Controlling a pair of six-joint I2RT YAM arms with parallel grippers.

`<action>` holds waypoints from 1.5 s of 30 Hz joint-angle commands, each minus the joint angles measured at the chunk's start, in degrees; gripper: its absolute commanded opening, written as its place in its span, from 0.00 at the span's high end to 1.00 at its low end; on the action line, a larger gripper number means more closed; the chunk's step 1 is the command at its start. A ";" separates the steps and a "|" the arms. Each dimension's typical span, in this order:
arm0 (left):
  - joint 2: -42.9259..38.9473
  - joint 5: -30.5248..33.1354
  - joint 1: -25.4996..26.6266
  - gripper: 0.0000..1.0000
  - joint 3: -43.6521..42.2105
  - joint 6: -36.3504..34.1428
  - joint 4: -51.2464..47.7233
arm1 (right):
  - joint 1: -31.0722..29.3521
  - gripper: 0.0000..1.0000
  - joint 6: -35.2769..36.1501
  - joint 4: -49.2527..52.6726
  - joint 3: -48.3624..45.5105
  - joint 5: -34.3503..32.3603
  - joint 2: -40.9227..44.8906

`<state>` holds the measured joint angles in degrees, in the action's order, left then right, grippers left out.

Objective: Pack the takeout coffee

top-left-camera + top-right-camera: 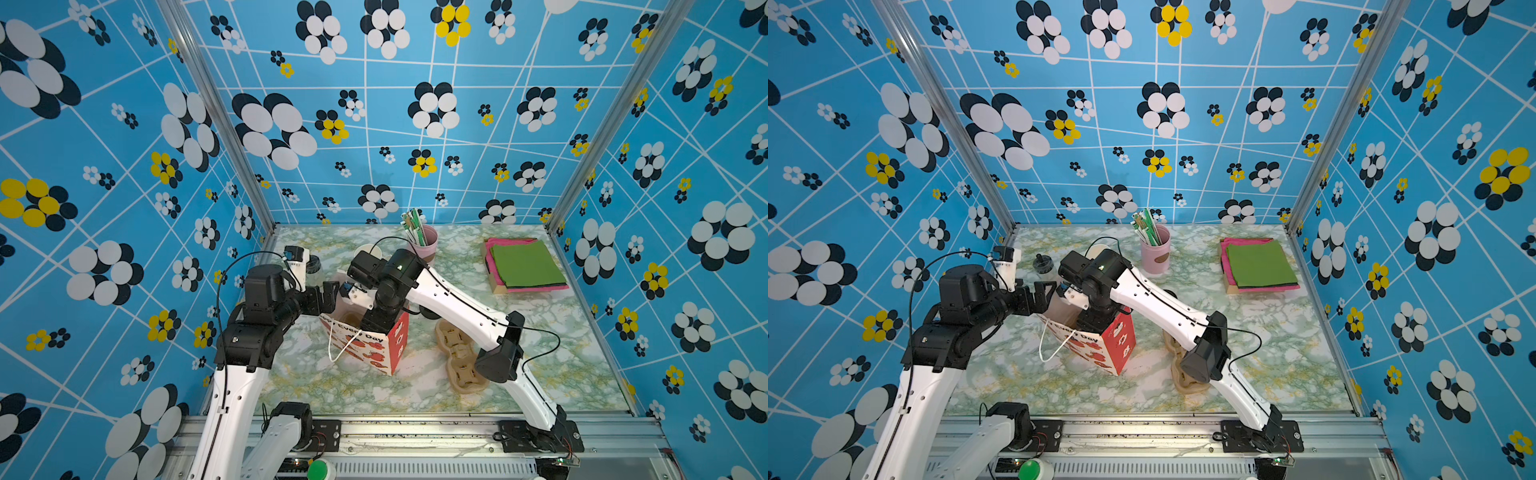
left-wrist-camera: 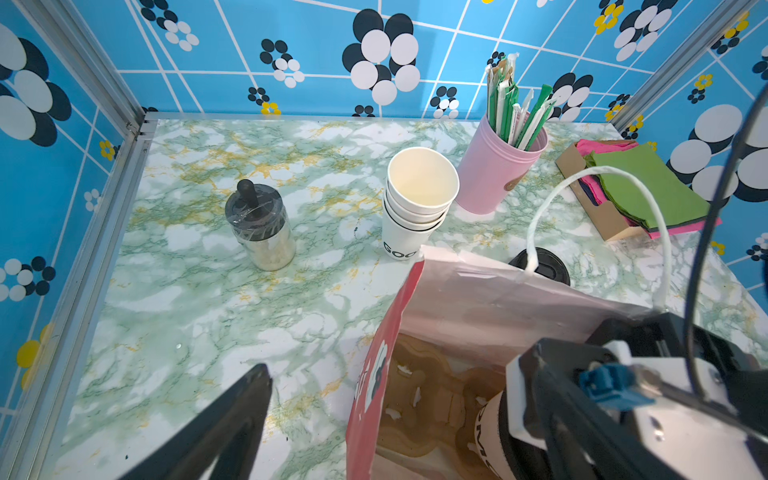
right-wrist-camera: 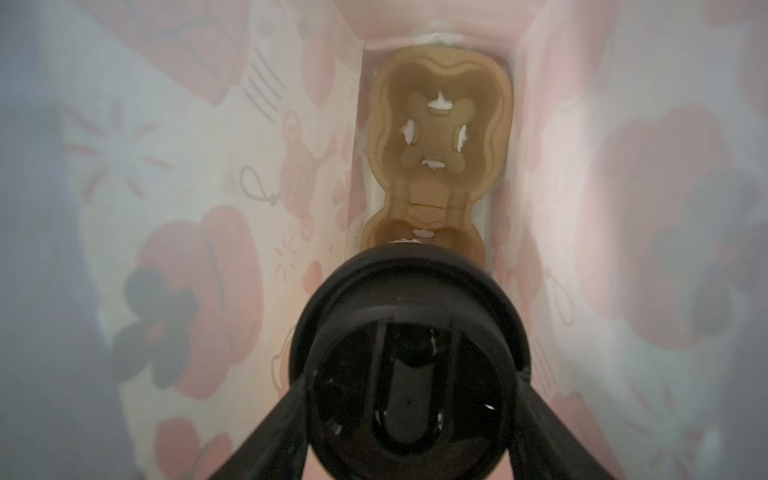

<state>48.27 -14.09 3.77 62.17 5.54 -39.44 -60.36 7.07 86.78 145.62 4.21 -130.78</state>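
The takeout coffee [image 3: 409,365], a white cup [image 2: 492,432] with dark lettering and a black lid, is deep inside the red printed paper bag [image 1: 395,345]. My right gripper [image 3: 411,374] reaches down into the bag, its fingers [image 3: 282,424] opening on both sides of the lid. Below it, a brown pulp cup carrier [image 3: 440,137] lies on the bag's floor; the cup covers its near slot. I cannot tell whether the cup rests in it. My left gripper [image 1: 328,297] stands wide open at the bag's left rim, with the bag's wall [image 2: 374,395] between its fingers [image 2: 245,415].
A stack of lidless cups [image 2: 417,199], a pink cup of straws [image 2: 498,166] and a glass shaker jar [image 2: 262,224] stand behind the bag. A black lid pile [image 2: 544,266] sits beside it. Napkins [image 1: 525,264] lie back right, spare carriers [image 1: 459,357] right of the bag.
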 commanded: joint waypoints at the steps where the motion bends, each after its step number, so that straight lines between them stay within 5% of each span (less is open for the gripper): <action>1: -0.20 -0.54 -0.25 0.01 -0.61 -0.27 -0.55 | -0.37 0.32 1.10 0.67 -1.82 1.59 -1.65; 45: 0.38 -0.69 -0.30 0.01 -0.50 -0.27 -0.37 | -0.37 0.28 1.49 0.18 -3.94 1.75 -2.29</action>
<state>48.69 -14.11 3.75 62.17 5.54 -39.42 -60.36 7.68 84.82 142.21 5.52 -133.14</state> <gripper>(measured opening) 0.993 0.721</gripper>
